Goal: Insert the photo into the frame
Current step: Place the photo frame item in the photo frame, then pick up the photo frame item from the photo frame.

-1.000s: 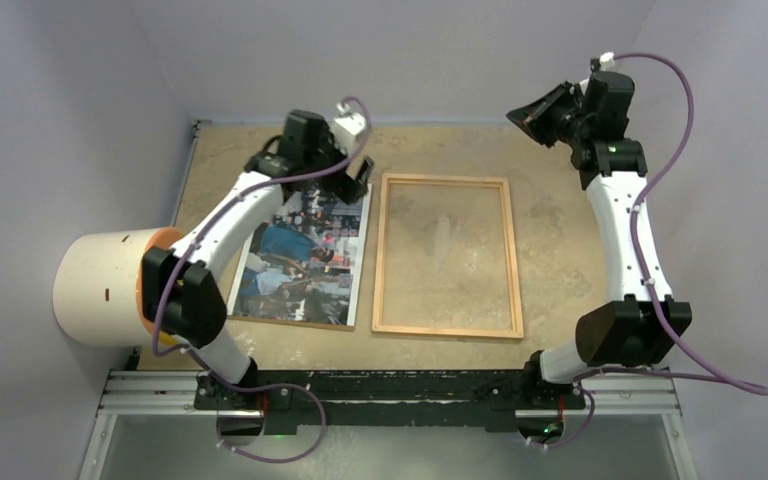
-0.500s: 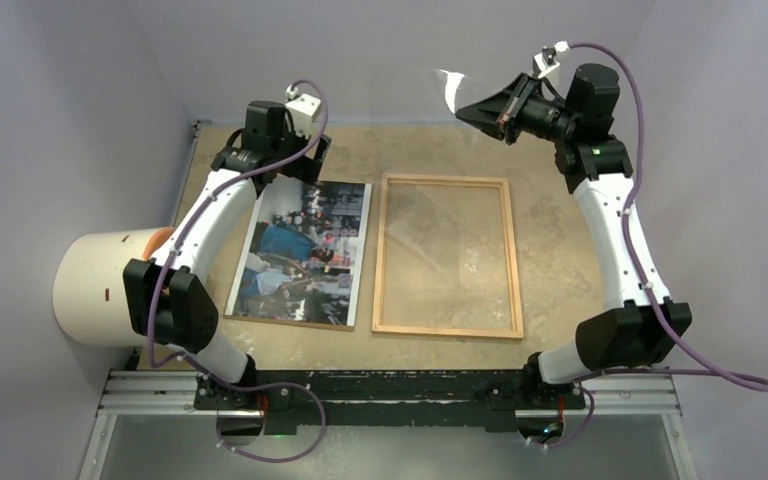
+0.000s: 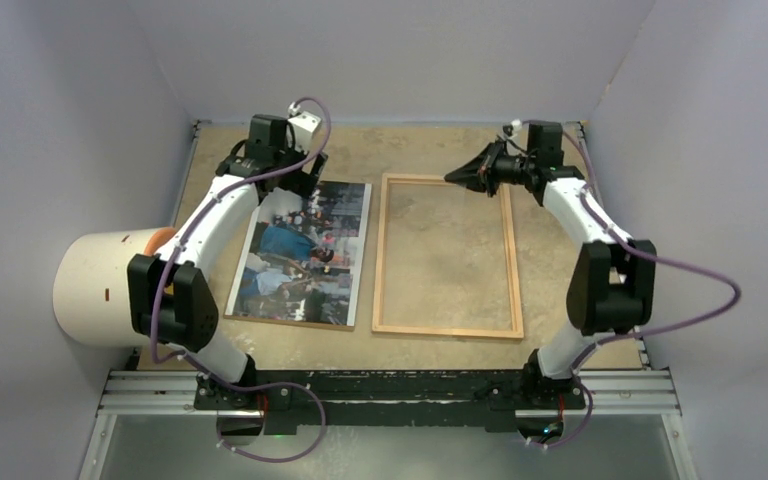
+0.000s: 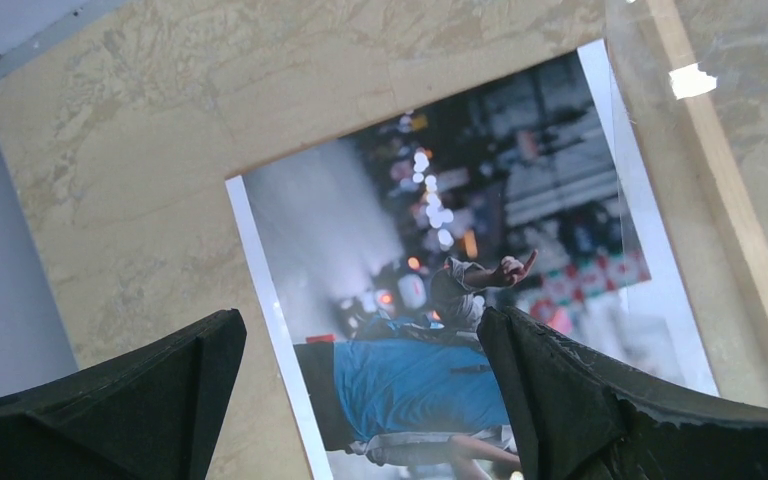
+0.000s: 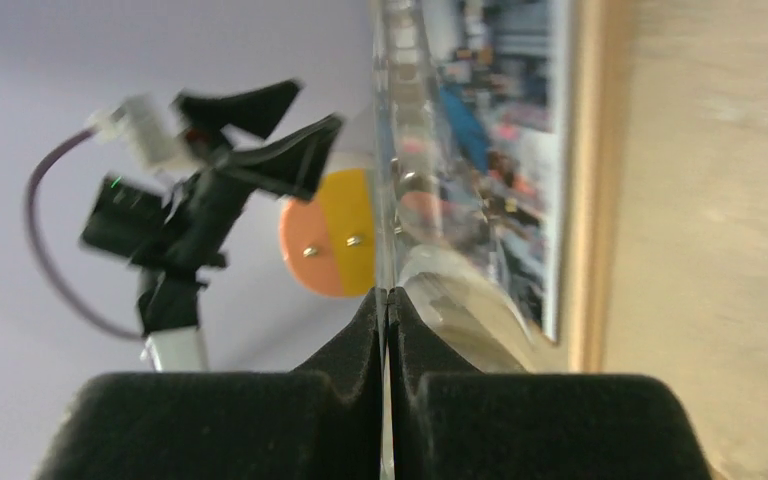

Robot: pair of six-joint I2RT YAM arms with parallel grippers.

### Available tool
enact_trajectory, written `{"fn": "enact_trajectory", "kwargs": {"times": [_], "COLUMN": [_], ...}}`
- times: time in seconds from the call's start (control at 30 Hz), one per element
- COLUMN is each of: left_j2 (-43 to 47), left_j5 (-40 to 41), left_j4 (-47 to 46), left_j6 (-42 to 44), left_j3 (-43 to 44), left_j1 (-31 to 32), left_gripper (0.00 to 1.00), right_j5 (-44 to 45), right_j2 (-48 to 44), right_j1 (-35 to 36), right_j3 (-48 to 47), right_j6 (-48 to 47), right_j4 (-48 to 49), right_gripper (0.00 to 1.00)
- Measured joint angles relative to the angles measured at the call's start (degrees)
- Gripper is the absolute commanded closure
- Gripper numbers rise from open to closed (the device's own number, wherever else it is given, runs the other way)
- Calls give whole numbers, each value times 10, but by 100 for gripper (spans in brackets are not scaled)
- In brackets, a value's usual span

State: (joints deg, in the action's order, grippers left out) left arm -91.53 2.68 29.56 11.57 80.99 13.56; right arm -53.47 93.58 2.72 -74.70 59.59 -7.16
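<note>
Pinching the clear pane (image 5: 400,150) edge-on, the right fingers (image 5: 360,340) are pressed shut at the frame (image 3: 511,250)'s far end, moving it, already loose, through the air above the frame. The left fingers (image 4: 550,380), spread wide and empty, hover over the photo (image 3: 305,255), which lies on the bench (image 3: 545,260) just beside the frame.

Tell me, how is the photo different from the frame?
The photo is a solid colourful picture of people; the frame is thin light wood around a see-through middle. The frame looks slightly bigger than the photo. The left pincer hangs open over the photo; the right pincer is shut on the frame's clear pane. Both are rectangles lying side by side on the table.
</note>
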Motion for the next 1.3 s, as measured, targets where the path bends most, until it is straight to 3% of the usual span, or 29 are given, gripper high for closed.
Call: {"fn": "enact_trajectory", "kwargs": {"times": [0.27,0.3,0.53,0.67,0.93,1.3], "left_j2": [-41,-44,-63,-78,-83,-82], "left_j5": [-26,-28,-10,13,34,42], "left_j4": [-4,-5,-40,-60,-67,-66], "left_j6": [28,31,60,75,89,101], "left_j3": [-46,-54,-131,-163,-169,-169], "left_j1": [1,2,46,88,102,102], "left_gripper": [0,0,0,0,0,0], "right_j5": [47,50,110,169,299,300], "right_j2": [116,124,178,181,110,-72], "right_j1": [-49,-50,-46,-45,-29,21], "right_j3": [4,2,9,17,35,284], "right_j6": [-123,-137,-207,-225,-247,-242], "right_j4": [-93,-99,-119,-132,-165,-154], "right_gripper": [100,97,28,4,1,1]}}
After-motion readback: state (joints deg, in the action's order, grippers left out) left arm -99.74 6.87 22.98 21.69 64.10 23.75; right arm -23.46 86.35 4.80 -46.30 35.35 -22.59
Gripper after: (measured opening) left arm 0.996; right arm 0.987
